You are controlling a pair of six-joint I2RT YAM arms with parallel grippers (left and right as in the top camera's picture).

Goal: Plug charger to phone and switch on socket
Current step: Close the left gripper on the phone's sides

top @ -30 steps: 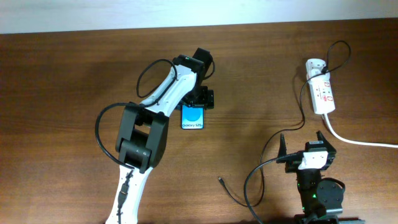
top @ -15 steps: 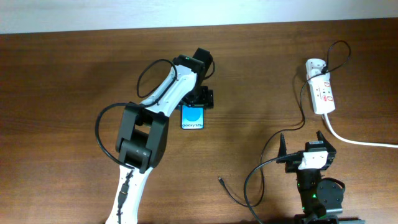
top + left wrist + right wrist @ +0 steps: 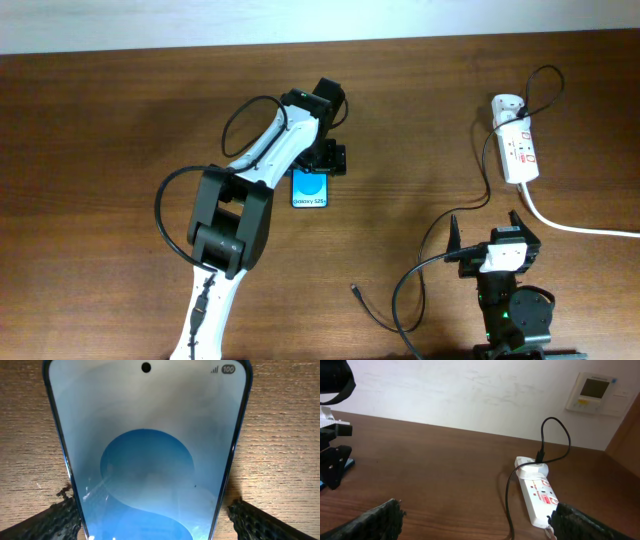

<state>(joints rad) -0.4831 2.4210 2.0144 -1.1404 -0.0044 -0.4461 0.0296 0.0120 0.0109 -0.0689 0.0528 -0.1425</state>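
Observation:
The phone (image 3: pixel 311 190) lies flat at mid-table with its blue screen up, and it fills the left wrist view (image 3: pixel 150 445). My left gripper (image 3: pixel 320 160) is open over the phone's far end, one finger on each side of it (image 3: pixel 150 520). The socket (image 3: pixel 521 152) lies at the far right and also shows in the right wrist view (image 3: pixel 537 495). The charger's white adapter (image 3: pixel 505 104) sits in the socket. Its black cable (image 3: pixel 482 190) runs down to a loose plug tip (image 3: pixel 353 290) on the table. My right gripper (image 3: pixel 484 228) is open and empty at the front right (image 3: pixel 475 520).
The socket's thick white cord (image 3: pixel 575 226) runs off the right edge. The black cable loops on the table left of my right arm (image 3: pixel 400 300). A wall control panel (image 3: pixel 595 392) hangs beyond the table's far edge.
The left arm has stayed still over the phone. The phone, cable, socket and right arm have not moved.

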